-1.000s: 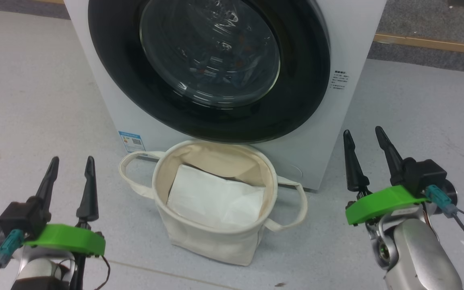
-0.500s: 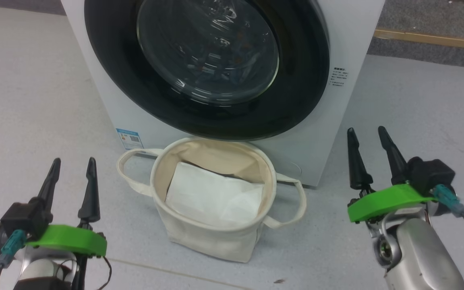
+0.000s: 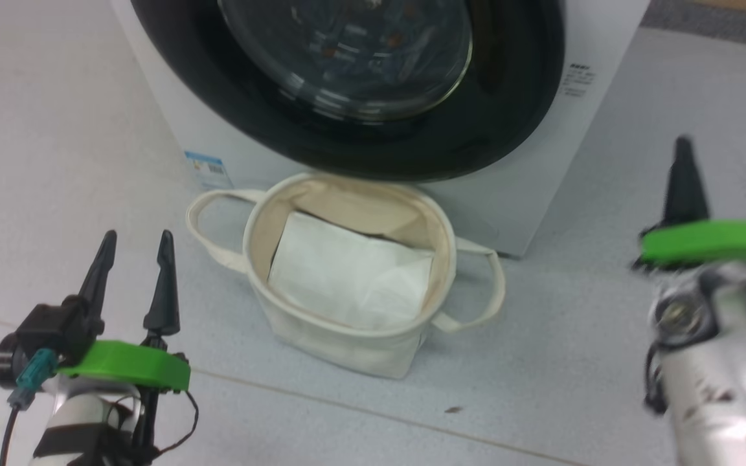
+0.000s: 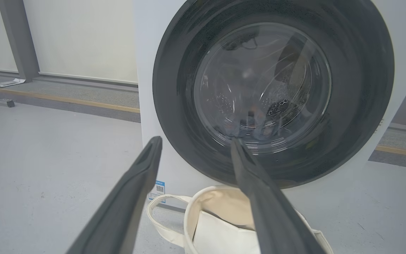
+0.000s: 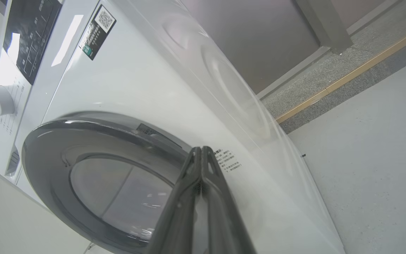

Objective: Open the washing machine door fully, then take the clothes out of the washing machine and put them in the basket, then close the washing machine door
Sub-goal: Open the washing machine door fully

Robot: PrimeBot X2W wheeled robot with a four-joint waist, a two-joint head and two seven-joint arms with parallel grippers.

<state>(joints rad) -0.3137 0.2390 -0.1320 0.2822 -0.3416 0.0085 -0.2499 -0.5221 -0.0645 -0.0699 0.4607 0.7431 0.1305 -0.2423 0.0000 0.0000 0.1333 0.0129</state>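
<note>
The white washing machine (image 3: 541, 162) stands ahead with the washing machine door (image 3: 509, 97) shut flat against it, a black ring around clear glass. Behind the glass, bits of the clothes (image 4: 256, 125) show dimly. The cream basket (image 3: 347, 336) sits on the floor right in front of the door. My left gripper (image 3: 136, 243) is open and empty at the lower left, short of the basket. In the left wrist view the left gripper (image 4: 196, 140) points at the door (image 4: 358, 88). My right gripper (image 3: 684, 145) is shut on nothing, right of the machine. The right gripper (image 5: 200, 150) aims at the door's right rim (image 5: 48, 158).
A plain white folded sheet (image 3: 347, 272) lies inside the basket. Grey floor runs on both sides of the machine. A yellow strip (image 5: 347, 77) and a grey post (image 4: 18, 38) stand behind. The control panel knob (image 5: 0, 100) is at the machine's top.
My right gripper has shut and its arm has gone right. The head camera has tilted down, shifting the whole picture. The left gripper stays open.
</note>
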